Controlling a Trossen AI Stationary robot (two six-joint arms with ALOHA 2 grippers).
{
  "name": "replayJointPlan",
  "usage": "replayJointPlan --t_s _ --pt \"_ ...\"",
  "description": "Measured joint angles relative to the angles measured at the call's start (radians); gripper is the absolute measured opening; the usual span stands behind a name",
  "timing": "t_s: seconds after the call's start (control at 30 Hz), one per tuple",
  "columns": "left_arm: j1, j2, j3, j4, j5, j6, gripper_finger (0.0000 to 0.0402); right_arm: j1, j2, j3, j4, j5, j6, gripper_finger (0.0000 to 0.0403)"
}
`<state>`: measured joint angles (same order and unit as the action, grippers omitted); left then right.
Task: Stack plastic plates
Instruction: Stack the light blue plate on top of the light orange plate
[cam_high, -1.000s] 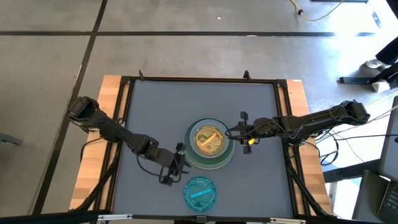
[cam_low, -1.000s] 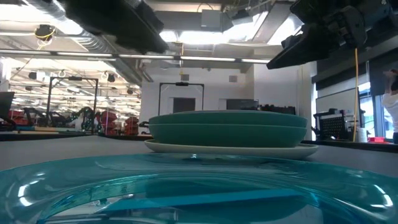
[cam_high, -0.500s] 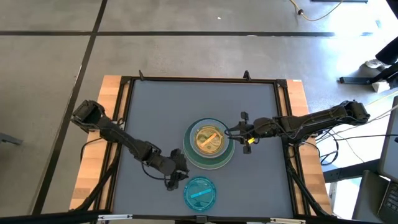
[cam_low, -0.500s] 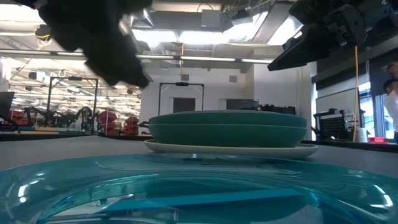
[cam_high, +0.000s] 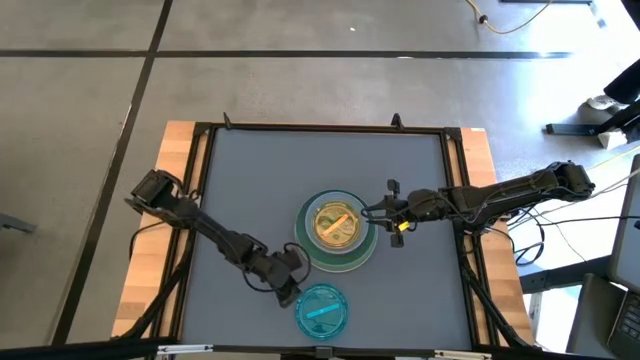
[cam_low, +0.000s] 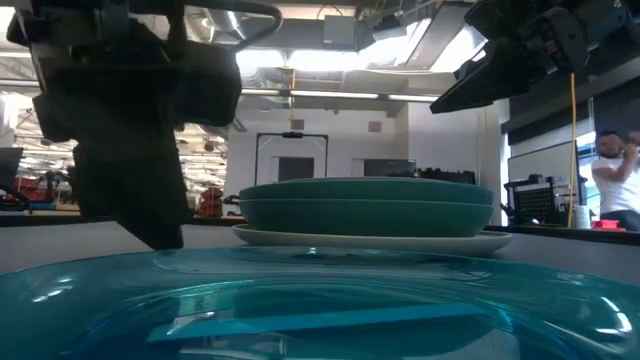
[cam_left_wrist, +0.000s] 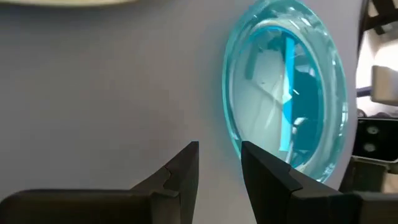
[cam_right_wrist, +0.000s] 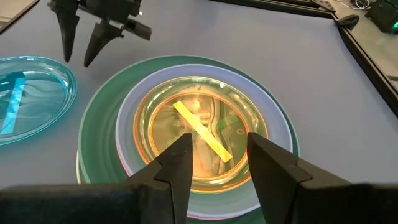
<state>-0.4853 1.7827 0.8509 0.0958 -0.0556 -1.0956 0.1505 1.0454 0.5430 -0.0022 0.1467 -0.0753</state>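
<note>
A small translucent blue plate (cam_high: 321, 309) lies flat on the grey table near its near edge, filling the foreground of the low view (cam_low: 320, 300). Behind it stands the stack (cam_high: 338, 232): an orange translucent plate (cam_right_wrist: 199, 130) on top, a lavender one under it, then green (cam_low: 365, 205), with a cream plate (cam_low: 300, 238) at the bottom. My left gripper (cam_left_wrist: 219, 149) is open and low at the blue plate's far left rim (cam_left_wrist: 231, 134), one finger outside it and one over it. My right gripper (cam_right_wrist: 217, 146) is open and hovers above the stack's right edge. My left gripper comes slanting down at the blue plate's far left rim (cam_left_wrist: 231, 134) with its fingers on either side of it. I cannot tell whether the fingers (cam_left_wrist: 249, 155) touch the rim. The plate lies flat on the table.
A raised black frame (cam_high: 320, 128) borders the grey mat, with wooden strips (cam_high: 180, 140) outside it. Bare mat lies on the far half and to both sides of the stack. A person (cam_low: 612, 185) stands in the room beyond the table, far right.
My left gripper has moved toward the near edge and come down, from beside the stack's left side to the blue plate's far left rim. The plates and my right arm have kept still.
</note>
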Motion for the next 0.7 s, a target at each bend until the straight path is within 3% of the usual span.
replayJointPlan --t_s 0.7 --pt "0.017 0.124 0.001 0.203 0.064 0.04 0.0114 0.0 0.033 -0.001 0.009 0.0 -0.001 0.0145"
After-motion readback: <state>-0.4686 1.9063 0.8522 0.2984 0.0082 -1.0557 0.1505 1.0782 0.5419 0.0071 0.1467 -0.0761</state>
